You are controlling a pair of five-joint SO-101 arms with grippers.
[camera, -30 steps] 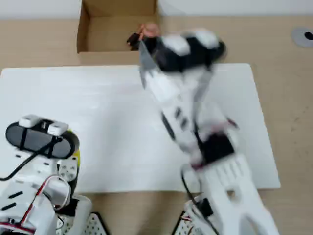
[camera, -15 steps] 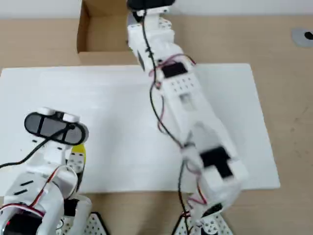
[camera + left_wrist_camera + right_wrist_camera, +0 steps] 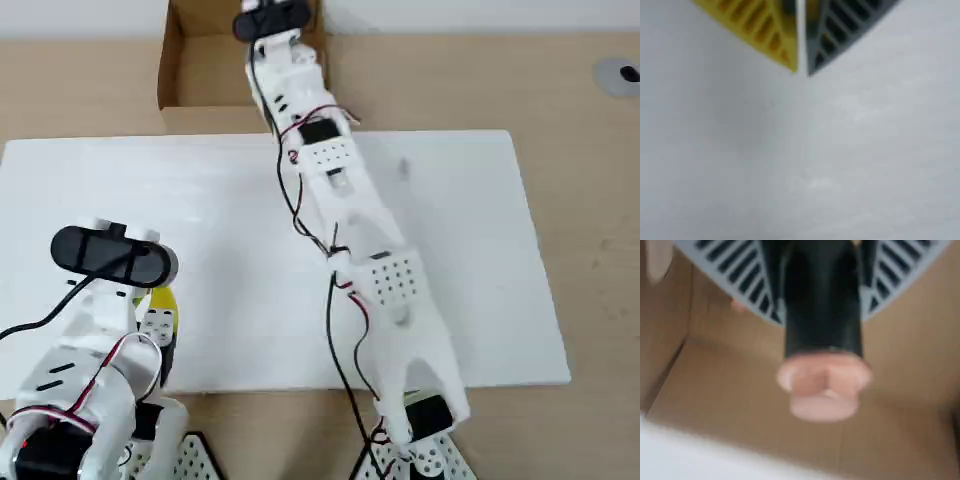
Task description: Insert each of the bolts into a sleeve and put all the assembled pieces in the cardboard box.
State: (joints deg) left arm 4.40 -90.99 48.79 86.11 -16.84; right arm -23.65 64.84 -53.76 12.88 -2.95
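The right arm (image 3: 340, 200) stretches across the white sheet (image 3: 220, 200) on the table (image 3: 580, 150) into the open cardboard box (image 3: 205, 70). There the right claw (image 3: 822, 320) is clamped on a black sleeve (image 3: 822, 300) with a pink bolt (image 3: 824, 387) sticking out of its end, held just above the box floor. The left claw (image 3: 801, 67), one finger yellow and one grey, hangs over the white sheet at the near left with its tips together, gripping nothing.
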